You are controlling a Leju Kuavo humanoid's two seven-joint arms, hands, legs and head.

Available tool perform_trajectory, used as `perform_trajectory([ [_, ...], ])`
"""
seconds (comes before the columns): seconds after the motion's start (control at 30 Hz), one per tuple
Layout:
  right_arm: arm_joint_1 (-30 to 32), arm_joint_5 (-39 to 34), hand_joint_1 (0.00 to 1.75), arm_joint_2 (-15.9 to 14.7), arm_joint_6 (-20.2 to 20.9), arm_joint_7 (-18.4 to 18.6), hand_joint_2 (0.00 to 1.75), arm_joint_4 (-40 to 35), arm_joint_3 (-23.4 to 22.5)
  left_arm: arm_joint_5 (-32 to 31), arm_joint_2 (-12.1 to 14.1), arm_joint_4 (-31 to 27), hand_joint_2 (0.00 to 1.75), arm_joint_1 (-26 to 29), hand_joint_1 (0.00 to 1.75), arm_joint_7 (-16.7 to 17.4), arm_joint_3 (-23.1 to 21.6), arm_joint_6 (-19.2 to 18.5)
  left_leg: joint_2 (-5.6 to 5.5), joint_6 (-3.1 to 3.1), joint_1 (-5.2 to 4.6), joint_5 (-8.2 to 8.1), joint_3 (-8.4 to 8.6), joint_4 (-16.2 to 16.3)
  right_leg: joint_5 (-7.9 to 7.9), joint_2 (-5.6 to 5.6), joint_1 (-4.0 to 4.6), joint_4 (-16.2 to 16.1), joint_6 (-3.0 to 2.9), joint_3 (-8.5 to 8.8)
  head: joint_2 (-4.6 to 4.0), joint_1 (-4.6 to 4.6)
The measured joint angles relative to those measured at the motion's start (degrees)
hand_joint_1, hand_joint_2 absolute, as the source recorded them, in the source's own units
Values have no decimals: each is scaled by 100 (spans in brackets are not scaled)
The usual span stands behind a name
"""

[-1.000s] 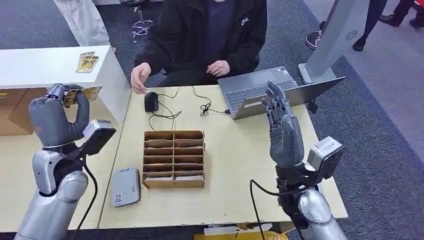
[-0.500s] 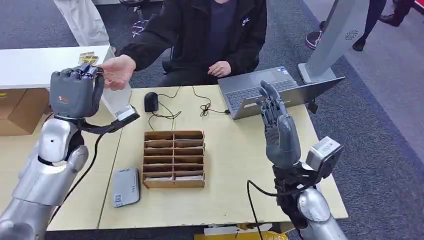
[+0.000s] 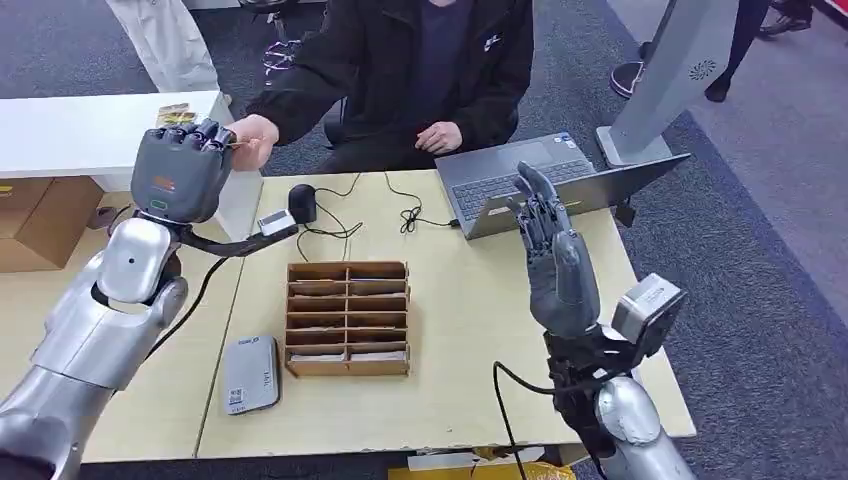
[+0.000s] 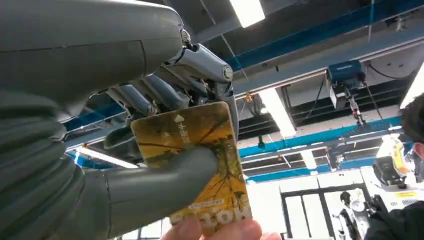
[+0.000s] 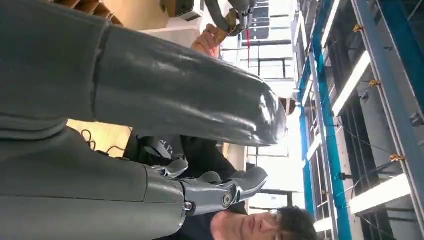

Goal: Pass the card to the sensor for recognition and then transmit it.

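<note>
My left hand [image 3: 180,172] is raised at the table's far left and pinches a yellow card [image 4: 200,160] between thumb and fingers. A person's hand [image 3: 255,140] reaches across from behind the table, and its fingertips [image 4: 215,231] touch the card's free edge. The grey card reader [image 3: 251,373] lies flat on the table near the front left. My right hand [image 3: 555,255] stands upright over the table's right side, fingers spread and holding nothing.
A cardboard sorting box [image 3: 348,317] with several compartments sits mid-table. Behind it are a black mouse [image 3: 302,203] with cable and an open laptop [image 3: 530,180]. A white counter [image 3: 90,130] at the far left carries another card [image 3: 172,113]. The person sits opposite in a black jacket [image 3: 420,60].
My left hand has swung right toward the person with the card. The person's hand has come over and met the card. My right hand has barely moved.
</note>
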Motion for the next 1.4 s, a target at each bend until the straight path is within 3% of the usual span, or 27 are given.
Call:
perform_trajectory([
  [0.43, 40, 0, 0, 0, 41, -37, 0, 0, 0, -81, 33, 41, 175, -9, 0, 114, -87, 66, 0, 0, 0, 0, 0, 0, 0, 1, 0, 0, 0, 0, 0, 0],
  [0.6, 54, 4, 0, -2, 42, -37, 0, 0, 0, 152, 50, 35, 175, 21, 0, 125, -87, 138, 0, 0, 0, 0, 0, 0, 0, 1, 0, 0, 0, 1, 0, 0],
  [1.0, 157, 116, 0, -4, -66, -15, 0, -15, -2, 2348, -33, -549, 175, 488, 0, -346, -11, 138, 0, 0, 0, -1, -1, 0, 0, 1, 0, 0, 0, 1, 0, 0],
  [1.4, 204, 136, 0, -15, -162, 18, 0, -63, -33, 2962, -39, -1629, 175, 1254, 0, -697, 140, 72, 1, 0, 0, -1, -1, 0, 0, 3, 0, 0, 0, 0, 0, 0],
])
